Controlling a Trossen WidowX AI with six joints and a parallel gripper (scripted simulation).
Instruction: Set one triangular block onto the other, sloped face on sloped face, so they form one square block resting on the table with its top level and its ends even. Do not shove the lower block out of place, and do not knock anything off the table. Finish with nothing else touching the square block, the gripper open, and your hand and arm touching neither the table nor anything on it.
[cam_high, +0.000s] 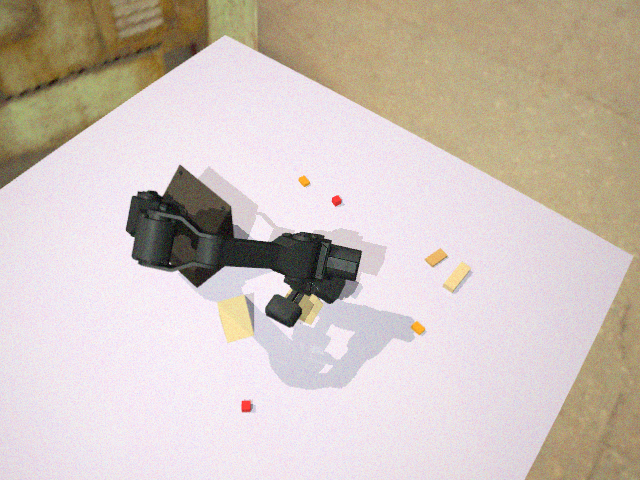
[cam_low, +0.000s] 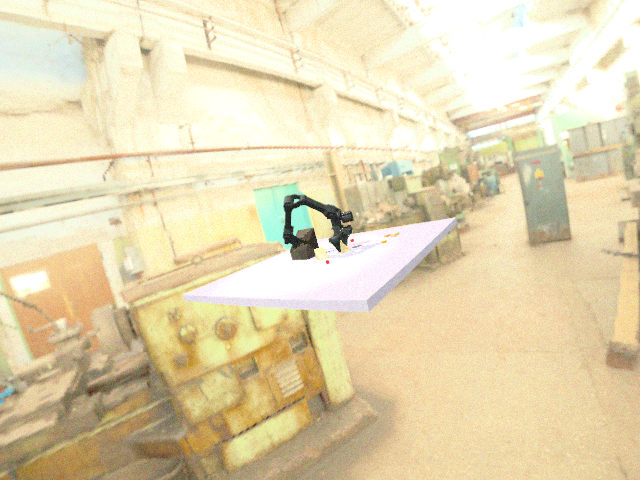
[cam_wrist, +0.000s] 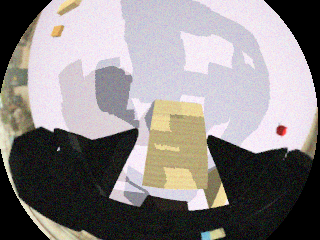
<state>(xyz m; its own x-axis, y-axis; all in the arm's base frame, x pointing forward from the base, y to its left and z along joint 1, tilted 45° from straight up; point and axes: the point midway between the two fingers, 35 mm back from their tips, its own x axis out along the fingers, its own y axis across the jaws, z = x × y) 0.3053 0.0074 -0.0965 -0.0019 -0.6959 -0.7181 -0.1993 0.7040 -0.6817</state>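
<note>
Top view, black parallel-jaw gripper (cam_high: 310, 304) (cam_low: 341, 243) (cam_wrist: 174, 135): hangs from the black arm (cam_high: 248, 253) (cam_low: 313, 204); stands spread wide, released.
Pale-yellow triangular block at gripper (cam_high: 310, 310) (cam_low: 344, 249) (cam_wrist: 174, 135): rests on the pale lilac table (cam_high: 129, 387) (cam_low: 320, 284) (cam_wrist: 45, 75); lies between the spread fingers in wrist view, ungripped; shows a gap at image left; contact at image right, cannot tell.
Second pale-yellow triangular block (cam_high: 236, 318) (cam_low: 321, 253) (cam_wrist: 215, 189): lies apart from the first, near the dark brown base (cam_high: 180, 173) (cam_low: 302, 253); partly hidden behind a finger in wrist view.
Block assembly: unstacked; sloped faces unmated.
Small red cube, base side (cam_high: 246, 406) (cam_low: 327, 261) (cam_wrist: 281, 130): sits well apart from the gripper.
Other small red cube (cam_high: 337, 200) (cam_low: 352, 240): sits near a small orange block (cam_high: 303, 180).
Second small orange block (cam_high: 418, 328) (cam_low: 384, 241): lies at the shadow's edge.
Tan rectangular block (cam_high: 436, 257) (cam_wrist: 57, 31): lies just beside a cream bar (cam_high: 456, 276) (cam_wrist: 69, 6).
</note>
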